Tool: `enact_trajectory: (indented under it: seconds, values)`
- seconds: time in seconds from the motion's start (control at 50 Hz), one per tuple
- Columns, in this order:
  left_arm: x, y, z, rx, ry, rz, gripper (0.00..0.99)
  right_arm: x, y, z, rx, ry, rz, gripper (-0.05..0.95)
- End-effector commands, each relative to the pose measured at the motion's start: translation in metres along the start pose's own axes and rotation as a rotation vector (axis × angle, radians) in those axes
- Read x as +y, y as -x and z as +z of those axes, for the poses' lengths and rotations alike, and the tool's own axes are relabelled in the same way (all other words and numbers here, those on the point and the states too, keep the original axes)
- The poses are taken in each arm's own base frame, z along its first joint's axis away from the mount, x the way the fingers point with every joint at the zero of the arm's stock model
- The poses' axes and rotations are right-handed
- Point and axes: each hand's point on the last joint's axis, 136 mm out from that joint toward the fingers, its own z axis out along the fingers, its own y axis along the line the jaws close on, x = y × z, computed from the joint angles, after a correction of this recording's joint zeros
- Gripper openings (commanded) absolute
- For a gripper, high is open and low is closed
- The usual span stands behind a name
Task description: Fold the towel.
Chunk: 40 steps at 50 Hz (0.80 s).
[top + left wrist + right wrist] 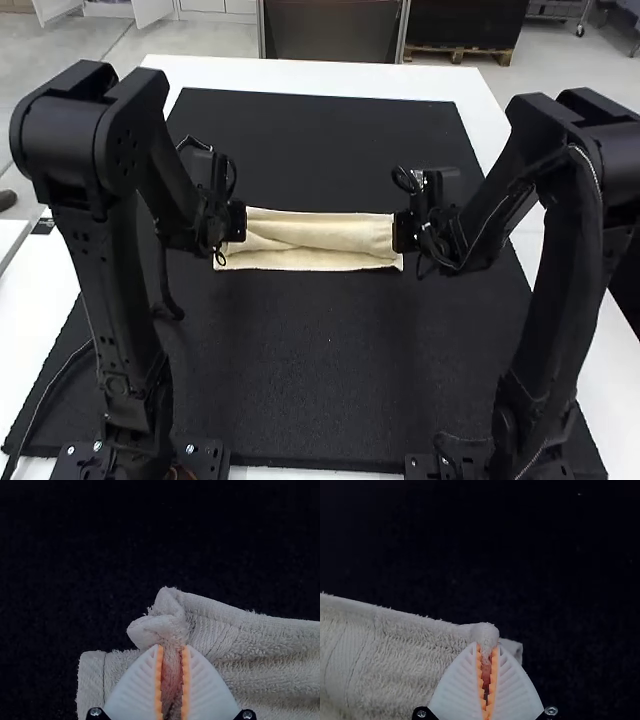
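A cream towel (325,238) lies folded in a long strip across a black mat (310,360), the left gripper (236,222) and right gripper (403,231) each pinching one end.

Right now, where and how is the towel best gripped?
The towel is probably best pinched at both short ends, near the far corners, coming from left and right: it lies as a long, narrow strip with raised folds there.
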Motion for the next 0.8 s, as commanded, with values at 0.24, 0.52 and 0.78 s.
enact_trajectory:
  seconds: [0.24,0.52,0.78]
  values:
    - [0.015,-0.004,0.003,0.006,0.075,0.015,0.12,-0.01,-0.007,0.004,0.002,-0.058,-0.017,0.02]
    - [0.015,-0.004,0.003,0.007,0.075,0.017,0.12,-0.009,-0.009,0.004,0.005,-0.057,-0.025,0.02]
    - [0.016,-0.012,0.006,0.028,0.076,0.035,0.12,-0.01,-0.018,0.009,0.028,-0.059,-0.027,0.02]
